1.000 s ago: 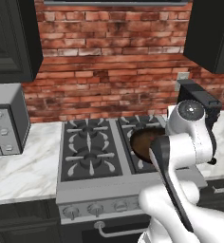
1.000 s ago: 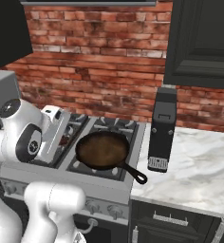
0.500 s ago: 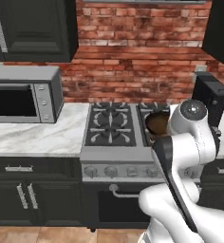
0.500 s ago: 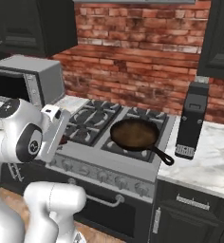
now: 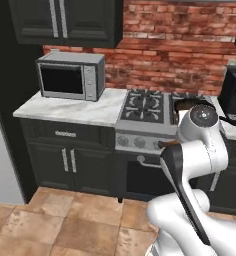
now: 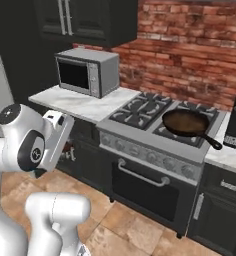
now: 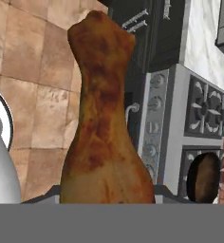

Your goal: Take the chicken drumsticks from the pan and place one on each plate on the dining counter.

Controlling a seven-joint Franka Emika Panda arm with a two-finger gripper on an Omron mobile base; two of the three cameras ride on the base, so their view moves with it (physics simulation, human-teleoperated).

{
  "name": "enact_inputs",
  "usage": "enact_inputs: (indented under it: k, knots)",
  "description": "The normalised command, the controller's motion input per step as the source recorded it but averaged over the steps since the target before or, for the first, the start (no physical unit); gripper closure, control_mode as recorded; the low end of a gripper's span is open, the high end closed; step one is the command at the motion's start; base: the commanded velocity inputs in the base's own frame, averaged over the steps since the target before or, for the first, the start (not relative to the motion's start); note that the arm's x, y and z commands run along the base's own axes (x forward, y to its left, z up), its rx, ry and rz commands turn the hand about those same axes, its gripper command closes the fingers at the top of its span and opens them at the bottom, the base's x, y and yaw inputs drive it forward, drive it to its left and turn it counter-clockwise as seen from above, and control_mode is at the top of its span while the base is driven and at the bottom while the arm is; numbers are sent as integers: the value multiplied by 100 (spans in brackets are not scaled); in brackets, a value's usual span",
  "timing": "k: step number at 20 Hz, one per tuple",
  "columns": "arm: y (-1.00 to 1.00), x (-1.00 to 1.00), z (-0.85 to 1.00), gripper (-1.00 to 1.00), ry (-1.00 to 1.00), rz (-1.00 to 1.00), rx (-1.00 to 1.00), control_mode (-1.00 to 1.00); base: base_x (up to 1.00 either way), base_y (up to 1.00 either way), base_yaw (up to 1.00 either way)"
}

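Brick-backed stove (image 6: pixel 160 135) carries the round black cast-iron pan (image 6: pixel 188 124); away from it, jaws part-closed grip a golden-brown lumpy chicken drumstick (image 7: pixel 104 123). Next, probably, carrying it to a plate.

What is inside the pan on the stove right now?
The pan looks empty: just its brownish bottom, no meat. One drumstick stands up from the hand. In the left base view the arm covers most of the pan.
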Motion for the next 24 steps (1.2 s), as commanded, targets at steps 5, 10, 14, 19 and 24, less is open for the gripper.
enact_inputs:
  k: [5,10,14,19,24]
  knots:
    - [0,0,0,100,0,0,0,100,-100,34,26]
    - [0,0,0,100,0,0,0,100,-100,36,25]
    - [0,0,0,100,0,0,0,100,-99,19,30]
    - [0,0,0,100,0,0,0,100,-83,-38,31]
    - [0,0,0,100,0,0,0,100,-92,38,23]
